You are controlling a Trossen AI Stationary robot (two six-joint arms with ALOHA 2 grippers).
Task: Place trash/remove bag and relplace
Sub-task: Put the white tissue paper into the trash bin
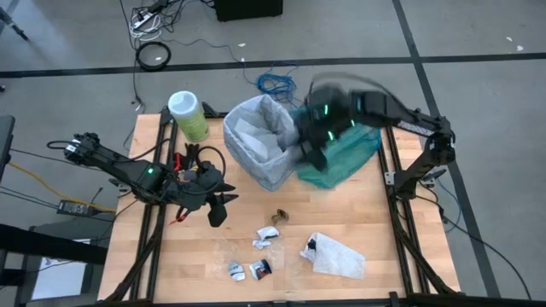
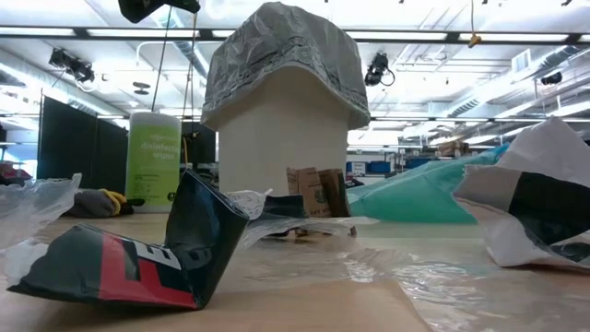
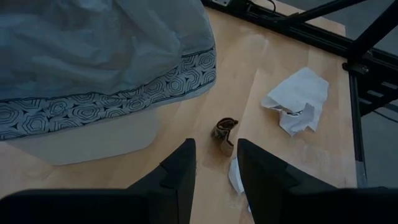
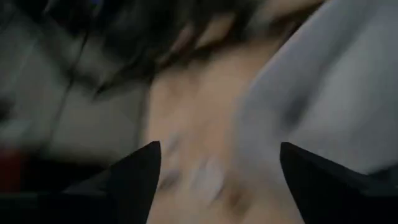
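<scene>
The bin [image 1: 256, 145] stands at the table's far middle, lined with the pale grey bag [image 1: 264, 119], whose top is folded over the rim [image 3: 93, 50]. Trash scraps lie on the table nearer the front: a brown wad [image 1: 279, 217], white paper [image 1: 333, 256] and small wrappers [image 1: 260, 269]. My right gripper [image 1: 311, 153] hovers blurred over the bin's right side. It is open, with nothing between its fingers [image 4: 137, 174]. My left gripper [image 1: 220, 209] hangs open left of the scraps, pointing at the brown wad [image 3: 225, 134].
A teal-green plastic bag [image 1: 345, 158] lies right of the bin. A green canister [image 1: 188, 115] stands at the far left corner. A dark wrapper with red print [image 2: 138, 258] and crumpled white paper [image 2: 535, 203] lie near the front edge.
</scene>
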